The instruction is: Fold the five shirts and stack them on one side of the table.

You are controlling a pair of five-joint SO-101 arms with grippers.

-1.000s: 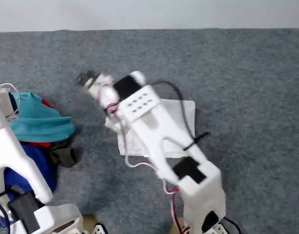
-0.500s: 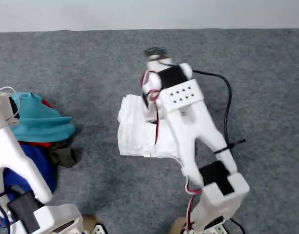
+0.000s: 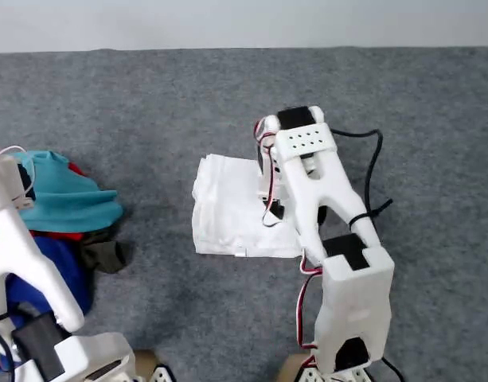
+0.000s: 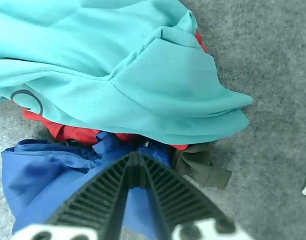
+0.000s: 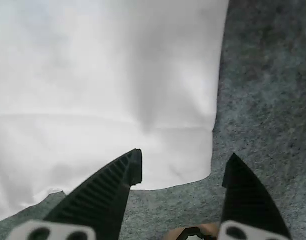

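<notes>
Over one corner of the folded white shirt [image 5: 103, 75] the right pincer [image 5: 185, 159] hangs with its jaws spread wide and nothing between them, one finger above cloth, the other above the grey worktop [image 5: 262, 75]; its wrist view makes that gap plain, while in the high view the arm's own wrist covers it. The left pincer [image 4: 136, 156] has its jaws pressed together, empty, above a heap of clothes; its wrist view separates the heap's layers: a teal shirt [image 4: 118, 65] on top, a red one [image 4: 58, 131] under it, a blue one [image 4: 48, 175] nearest the pincer, an olive one [image 4: 200, 167] poking out beside them.

That makes five shirts: one folded, four heaped. In the high view the white shirt lies flat mid-worktop, well apart from the heap at the left edge. There are two arms: the right arm [image 3: 323, 199] stretches from the near edge towards the middle, wrist tipped down at the shirt's right side; the left arm [image 3: 21, 263] slants up from its near-left base over the heap.
</notes>
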